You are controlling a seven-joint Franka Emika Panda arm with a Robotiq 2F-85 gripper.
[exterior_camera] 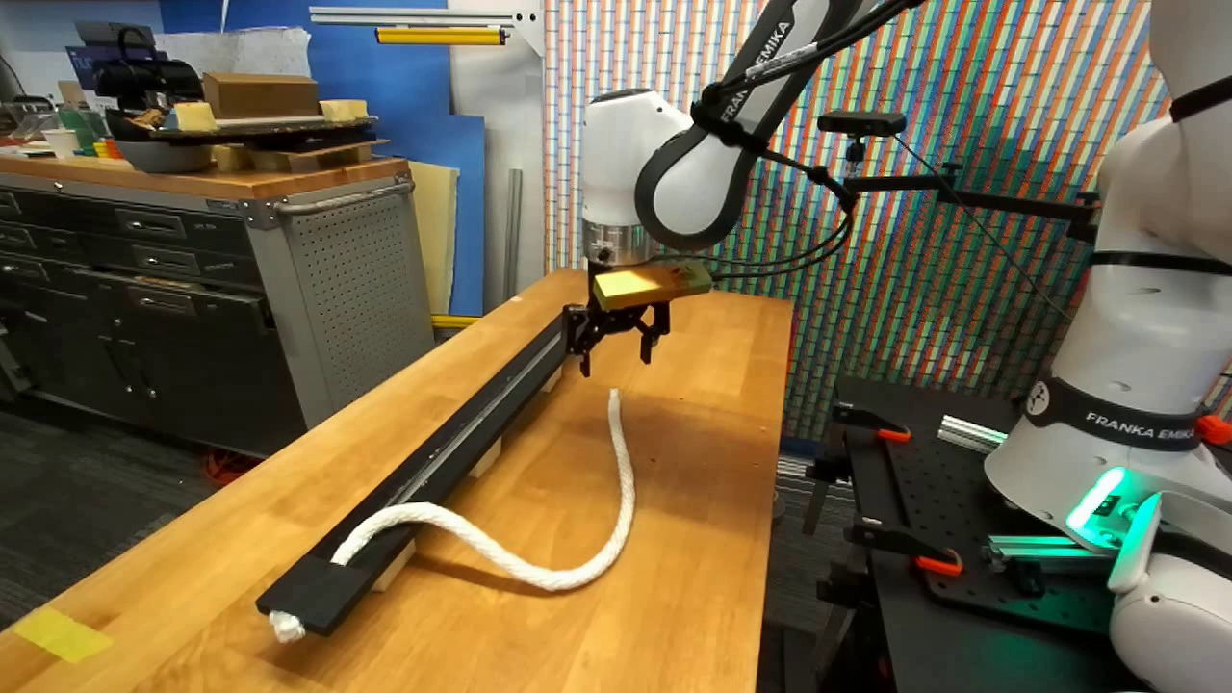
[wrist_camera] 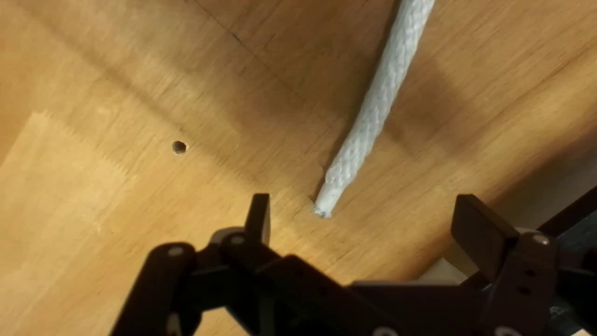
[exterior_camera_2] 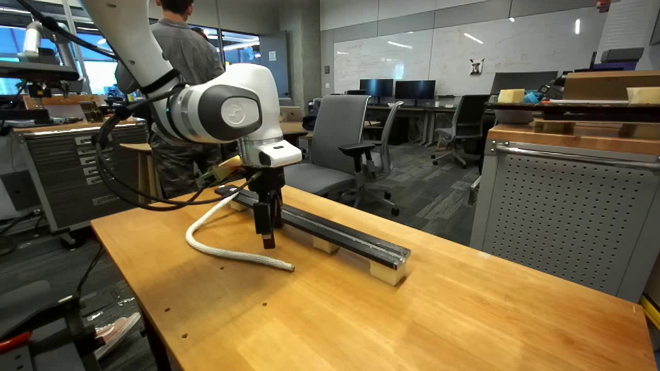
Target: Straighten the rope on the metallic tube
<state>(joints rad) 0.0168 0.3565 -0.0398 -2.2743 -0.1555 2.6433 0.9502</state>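
The location is a robotics laboratory, as indicated by the robot arm (exterior_camera_2: 211,113), drawer cabinet (exterior_camera: 217,308), whiteboard (exterior_camera_2: 443,56), monitors (exterior_camera_2: 415,90) and office chair (exterior_camera_2: 337,131).

Rope (wrist_camera: 375,107) on tabletop (wrist_camera: 93,219), its end showing between spread fingers (wrist_camera: 482,238), hole (wrist_camera: 179,147) left, tube (wrist_camera: 578,233) at right

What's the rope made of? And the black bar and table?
The rope looks like dull white braided fibre: crisscross strands show. Cotton or nylon, I can't tell. The bar is probably metal, satin black: sharp edges, glints. The table seems smooth wood, maybe varnished: grain, sheen.
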